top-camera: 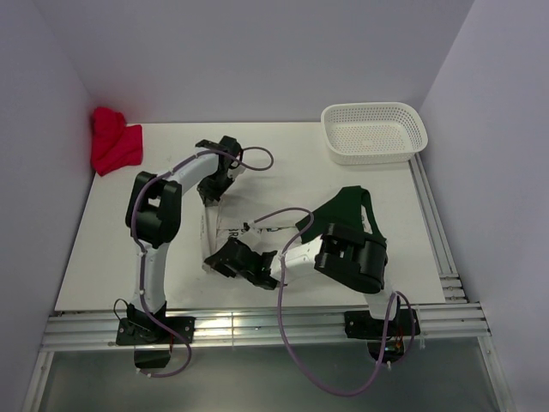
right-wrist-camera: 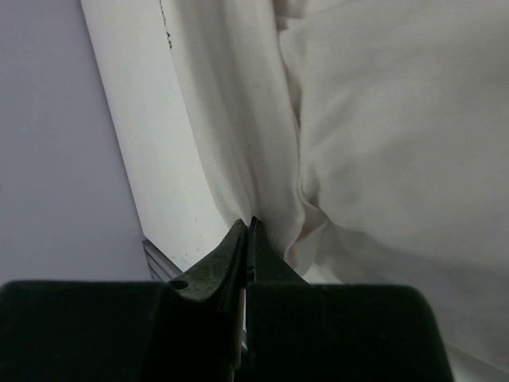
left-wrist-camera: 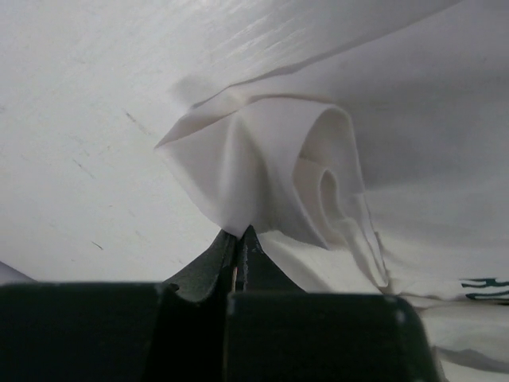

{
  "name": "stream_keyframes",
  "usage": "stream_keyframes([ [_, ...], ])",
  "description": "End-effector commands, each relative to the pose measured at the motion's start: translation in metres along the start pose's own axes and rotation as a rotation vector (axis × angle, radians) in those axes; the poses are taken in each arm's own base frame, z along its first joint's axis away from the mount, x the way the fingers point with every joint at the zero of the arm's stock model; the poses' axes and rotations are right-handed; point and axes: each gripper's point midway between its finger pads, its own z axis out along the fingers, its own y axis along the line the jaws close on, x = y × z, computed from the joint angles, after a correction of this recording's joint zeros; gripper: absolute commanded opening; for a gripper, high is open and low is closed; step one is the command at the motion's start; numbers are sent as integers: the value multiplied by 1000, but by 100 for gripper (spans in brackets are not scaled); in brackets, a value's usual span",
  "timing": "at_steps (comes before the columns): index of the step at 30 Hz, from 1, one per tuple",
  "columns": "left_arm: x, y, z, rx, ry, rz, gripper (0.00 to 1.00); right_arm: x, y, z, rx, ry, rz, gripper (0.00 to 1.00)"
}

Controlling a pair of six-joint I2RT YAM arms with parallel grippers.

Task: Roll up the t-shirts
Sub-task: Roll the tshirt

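Fig.: L gripper and R gripper each clamped on edge of white t-shirt; roll seemingly at its start; next, both must turn together.

Our two arms, black and white, strung with lilac cable.
We see bulky black joint housings on white links, a thin cable looping off each black base, and black tapered fingers.

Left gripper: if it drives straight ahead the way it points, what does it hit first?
The white t-shirt: its rolled-up fold sits directly ahead of the left gripper, whose shut tips appear to pinch its edge; depth beyond is unclear.
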Motion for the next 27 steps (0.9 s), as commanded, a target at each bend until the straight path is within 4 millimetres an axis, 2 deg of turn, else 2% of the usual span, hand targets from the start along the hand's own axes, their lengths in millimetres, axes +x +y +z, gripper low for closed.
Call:
stream_keyframes([
  [1, -28, 7, -4, -94, -70, -12, 1, 7, 14, -14, -54, 35, 72, 0],
  [9, -34, -13, 3, -116, -62, 32, 1, 7, -8, -13, -24, 15, 129, 0],
  [13, -38, -20, -1, -113, -79, 34, 4, 8, -12, -12, -19, 13, 149, 0],
  [20, -46, -30, -12, -51, -130, 25, 14, 6, -28, -14, 22, -22, 195, 0],
  [23, -47, -35, -13, -21, -146, 26, 23, 6, -36, -15, 43, -37, 216, 0],
  [26, -49, -40, -15, 8, -162, 30, 27, 8, -41, -13, 61, -39, 230, 0],
  [27, -49, -41, -17, 13, -167, 31, 32, 10, -43, -13, 69, -39, 232, 0],
])
